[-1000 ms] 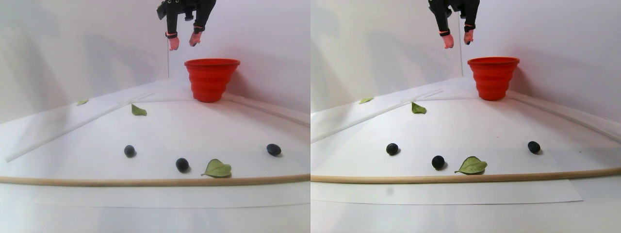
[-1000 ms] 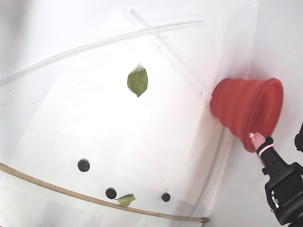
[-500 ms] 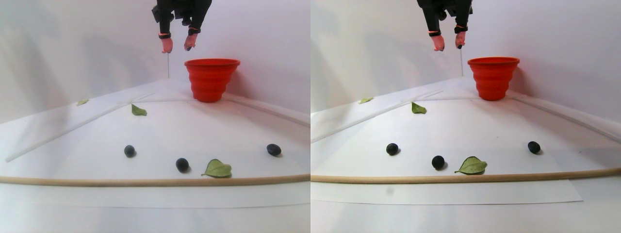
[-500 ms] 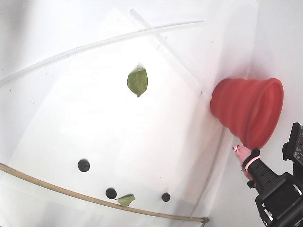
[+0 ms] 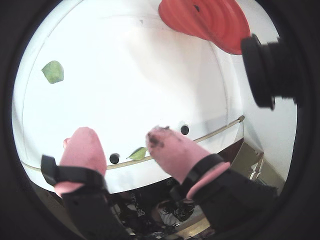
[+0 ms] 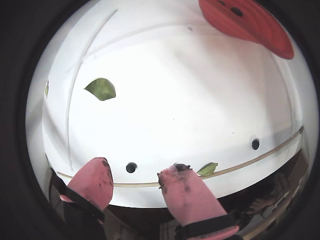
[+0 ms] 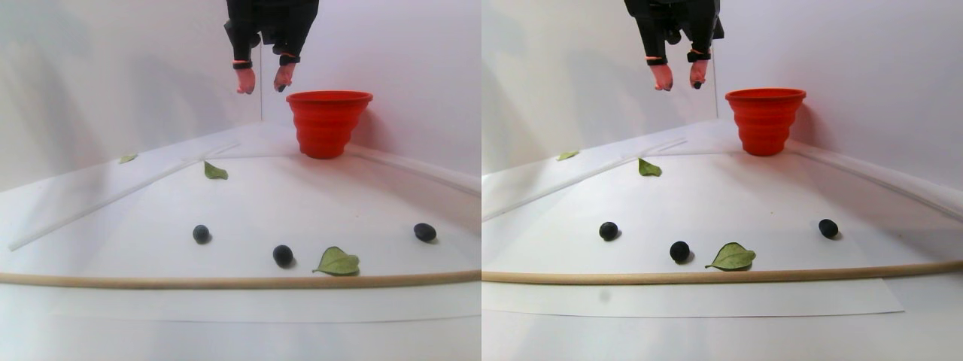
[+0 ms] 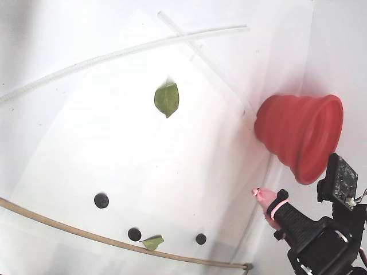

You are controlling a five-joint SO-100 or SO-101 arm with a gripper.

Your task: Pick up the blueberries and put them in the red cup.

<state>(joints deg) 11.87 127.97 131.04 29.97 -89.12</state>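
Note:
The red cup (image 7: 329,124) stands upright at the back of the white sheet, against the wall; it also shows in the fixed view (image 8: 298,134). Three blueberries lie near the front: one on the left (image 7: 201,234), one in the middle (image 7: 283,255), one on the right (image 7: 425,232). My gripper (image 7: 263,80) hangs high in the air, left of the cup's rim, open with nothing between its stained pink fingertips. In a wrist view the gripper (image 5: 121,137) frames a blueberry (image 5: 114,158) far below. A dark spot shows inside the cup (image 6: 245,22).
A wooden rod (image 7: 226,282) runs along the sheet's front edge. Green leaves lie beside the middle berry (image 7: 337,262), mid-sheet (image 7: 214,171) and far left (image 7: 128,159). Thin clear strips (image 8: 114,54) cross the back. White walls close in behind the cup.
The gripper has drifted left, away from over the cup, and sunk a little. It stays open and empty. The berries and the cup have not moved.

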